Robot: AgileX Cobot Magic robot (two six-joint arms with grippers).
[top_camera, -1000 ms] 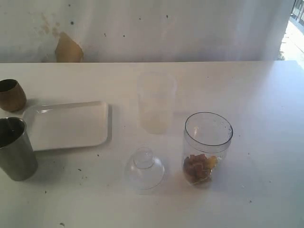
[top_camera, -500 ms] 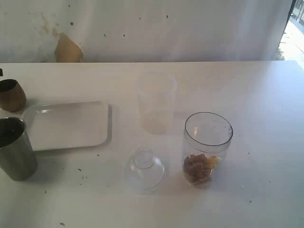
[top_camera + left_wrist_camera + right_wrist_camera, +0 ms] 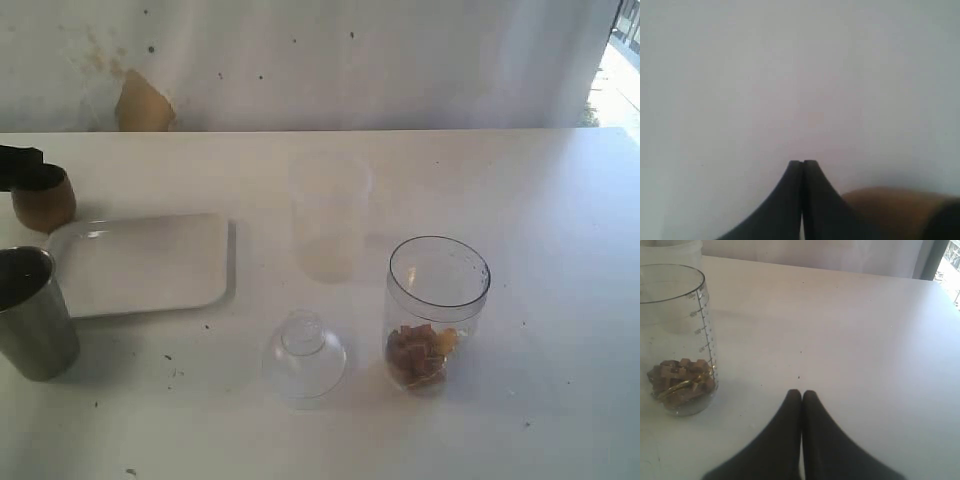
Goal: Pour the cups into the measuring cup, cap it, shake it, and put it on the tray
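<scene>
Exterior view: the white tray (image 3: 140, 262) serves as the landmark. The brown wooden cup (image 3: 42, 200) stands upright on the counter (image 3: 540, 200) just off the tray's far left corner. The steel tumbler (image 3: 35, 312) stands upright off its near left corner. The clear measuring cup (image 3: 436, 300) is well to the tray's right, upright and open-mouthed, with brown chunks and a yellow bit in its bottom. A clear dome lid (image 3: 303, 355) sits between it and the tray, and a frosted plastic cup (image 3: 328, 215) stands further back. The dark tip of the left claw (image 3: 22, 166) enters at the cup's rim, on the side away from the tray. I cannot tell from here whether it touches the rim.

Left wrist view: the claw's fingers are pressed together with nothing between them. The wooden cup lies beside them, off the claw's axis, not in its grip. To my eye the claw must part and shift sideways before it can grasp. The left arm is clearly the nearer one.

Right wrist view: the right claw (image 3: 801, 394) is likewise closed on nothing, well above the counter. The measuring cup is near it but apart, off to one side.
</scene>
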